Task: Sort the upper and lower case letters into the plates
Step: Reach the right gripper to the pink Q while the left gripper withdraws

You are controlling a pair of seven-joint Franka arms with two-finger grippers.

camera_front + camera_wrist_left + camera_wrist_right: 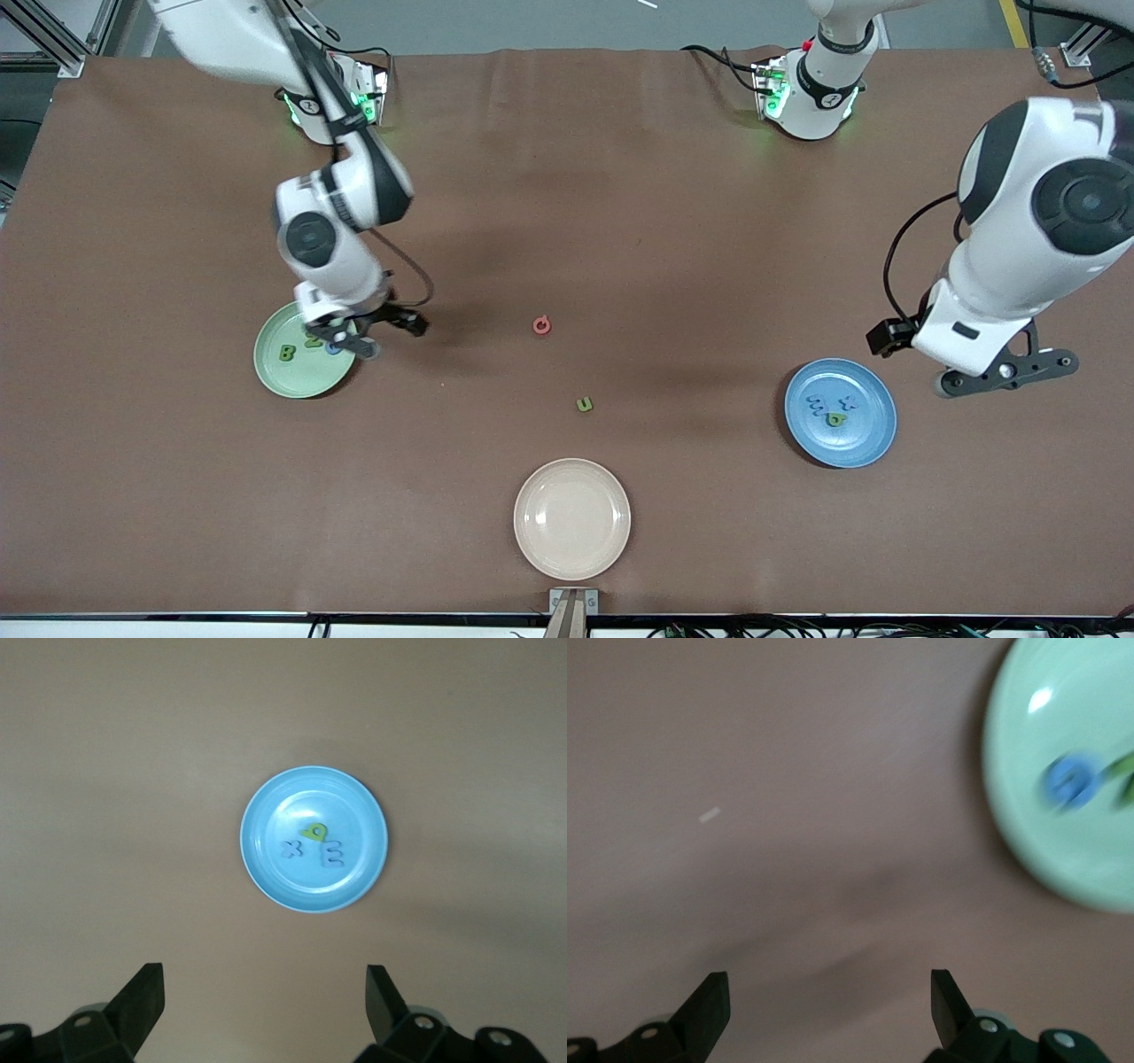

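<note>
a mint green plate (301, 361) is lying flat toward the right arm's end, holding three letters; a blue plate (840, 413) is sitting toward the left arm's end, also holding three; a red letter (541, 325) and a green letter (584, 404) are lying loose between them.

A robotics lab: brown-covered table (620, 177), aluminium frame rails (53, 40), trailing cables (1054, 53).
</note>
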